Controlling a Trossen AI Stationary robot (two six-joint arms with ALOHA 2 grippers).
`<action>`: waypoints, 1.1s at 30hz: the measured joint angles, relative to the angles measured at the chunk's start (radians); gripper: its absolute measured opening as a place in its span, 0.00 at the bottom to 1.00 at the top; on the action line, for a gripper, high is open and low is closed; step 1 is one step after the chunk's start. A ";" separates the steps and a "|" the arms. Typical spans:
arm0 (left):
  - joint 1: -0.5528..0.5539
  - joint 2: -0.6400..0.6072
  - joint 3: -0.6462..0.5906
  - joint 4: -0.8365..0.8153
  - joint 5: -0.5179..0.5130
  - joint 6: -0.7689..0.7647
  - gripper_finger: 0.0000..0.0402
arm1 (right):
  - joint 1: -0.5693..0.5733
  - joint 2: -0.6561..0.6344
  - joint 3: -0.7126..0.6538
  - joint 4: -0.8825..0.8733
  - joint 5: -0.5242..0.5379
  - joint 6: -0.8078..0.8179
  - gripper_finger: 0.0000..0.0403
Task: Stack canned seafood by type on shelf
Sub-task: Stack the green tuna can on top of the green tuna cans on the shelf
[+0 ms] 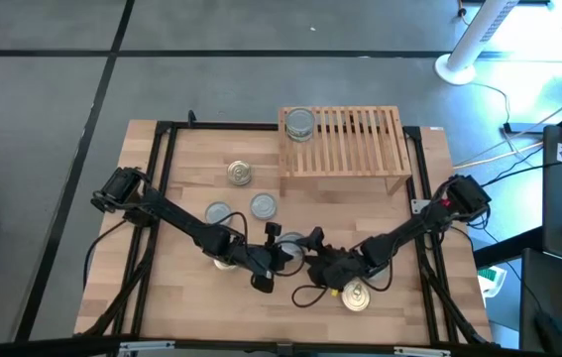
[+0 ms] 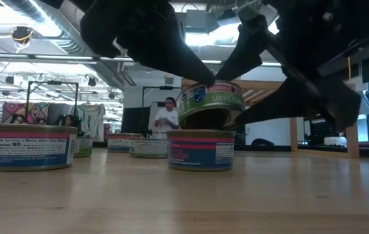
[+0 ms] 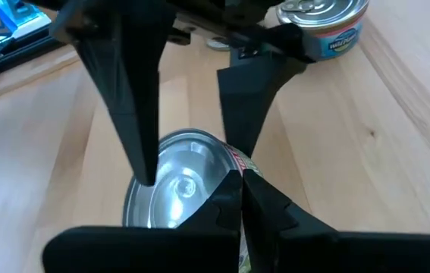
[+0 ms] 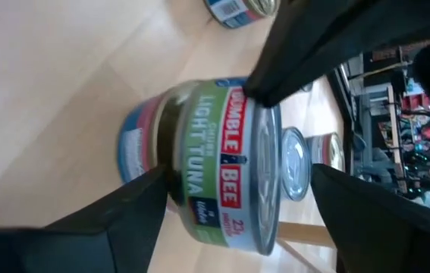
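The green-label tuna can is held tilted above a pink-banded can near the front middle of the bench. I get that from my low and right wrist views; from overhead the arms cover it. My right tool is spread wide either side of the green can. The left tool is pressed together just beside it. One silver-top can is on the shelf.

An open-plan lab: exposed ceiling ducts, grey floor, trailing cables, a person beyond the counter.
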 joint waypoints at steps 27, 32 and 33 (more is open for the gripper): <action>-0.003 -0.043 0.000 0.014 0.010 -0.125 0.25 | -0.006 0.000 0.000 0.015 -0.016 0.005 0.37; -0.009 -0.126 0.001 0.002 0.007 -0.066 0.34 | -0.006 -0.023 0.036 0.000 0.033 -0.002 0.35; -0.009 -0.148 0.001 0.001 0.003 -0.061 0.34 | -0.006 -0.027 0.052 -0.015 0.050 -0.013 0.35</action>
